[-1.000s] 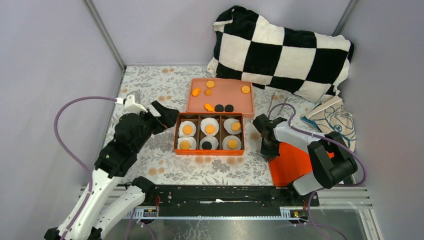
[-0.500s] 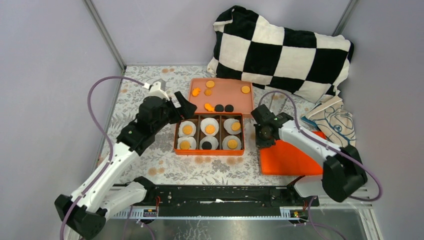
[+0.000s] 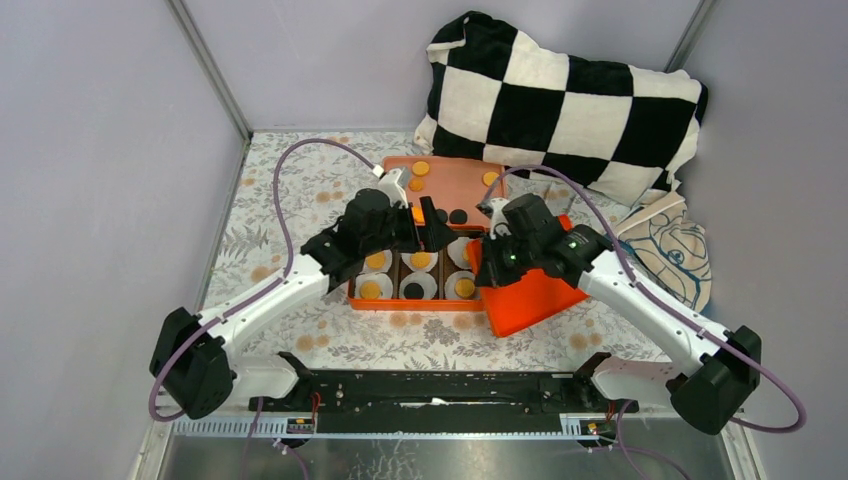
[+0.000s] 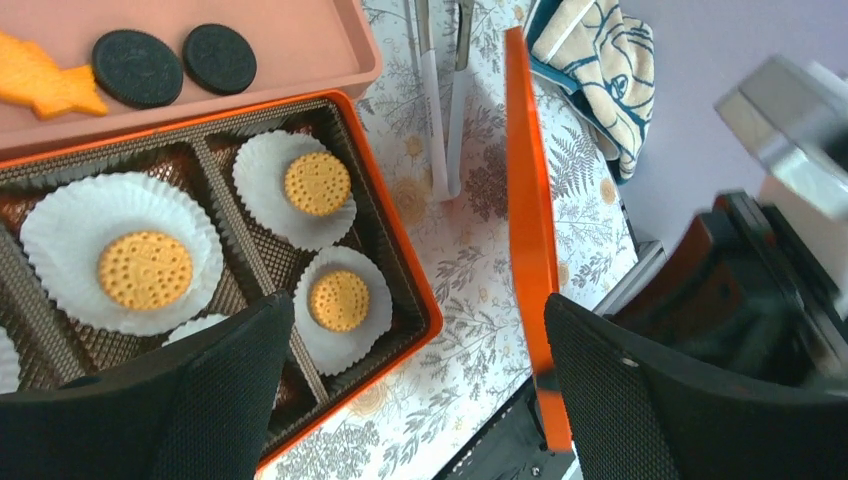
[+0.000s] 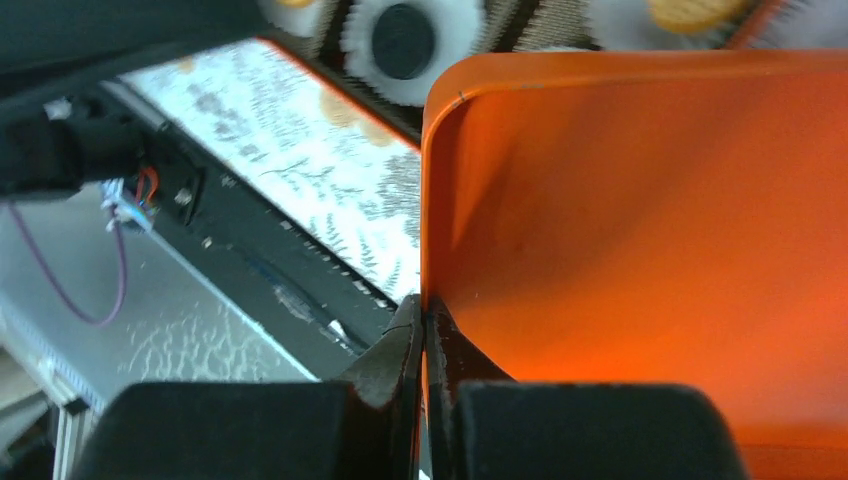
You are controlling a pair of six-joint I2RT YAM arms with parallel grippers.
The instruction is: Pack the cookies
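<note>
Right end effector (image 5: 423,318) tight on orange lid (image 5: 640,220) edge; left end effector (image 4: 415,312) spread.

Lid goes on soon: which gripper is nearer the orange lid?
Right. The right gripper is shut on the orange lid; the left gripper hangs open over the cookie box.

Overhead camera looks down from behind; close wrist cameras share the orange lid (image 4: 528,250).
</note>
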